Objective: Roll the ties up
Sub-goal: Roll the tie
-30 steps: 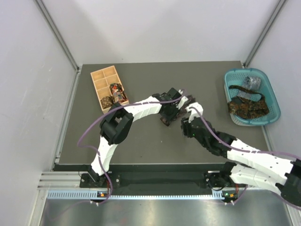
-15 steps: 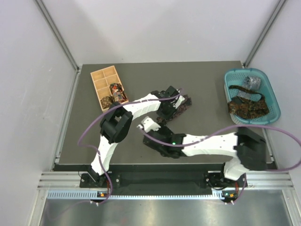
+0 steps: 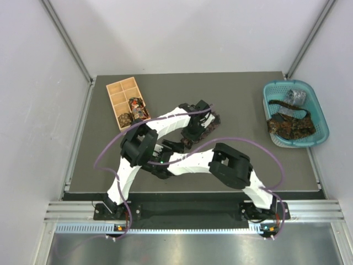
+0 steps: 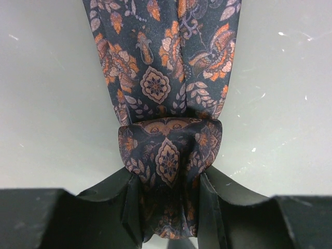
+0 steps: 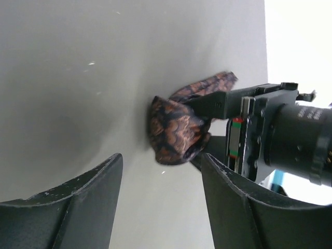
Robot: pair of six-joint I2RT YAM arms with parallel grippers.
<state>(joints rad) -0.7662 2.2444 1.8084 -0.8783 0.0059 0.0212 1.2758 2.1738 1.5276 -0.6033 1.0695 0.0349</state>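
A dark paisley tie (image 4: 166,78) with orange motifs lies flat on the grey table, running away from my left gripper (image 4: 168,207). Its near end is rolled into a small coil (image 4: 168,150), and the left gripper is shut on that coil. From above, the tie (image 3: 208,125) stretches up-right from the left gripper (image 3: 190,138). My right gripper (image 3: 172,147) sits low just left of the coil. It stands open (image 5: 161,192) with nothing between its fingers, and the coil (image 5: 176,132) lies a short way ahead of them.
A tan wooden compartment box (image 3: 118,96) at the back left holds rolled ties (image 3: 137,110). A teal basket (image 3: 320,118) at the right edge holds more ties (image 3: 291,126), one of them grey (image 3: 295,96). The right arm's elbow (image 3: 231,163) crosses the table's near middle.
The right arm swung from the right of the tie across to its left, and its jaws opened wider. The left gripper kept its hold on the coil.
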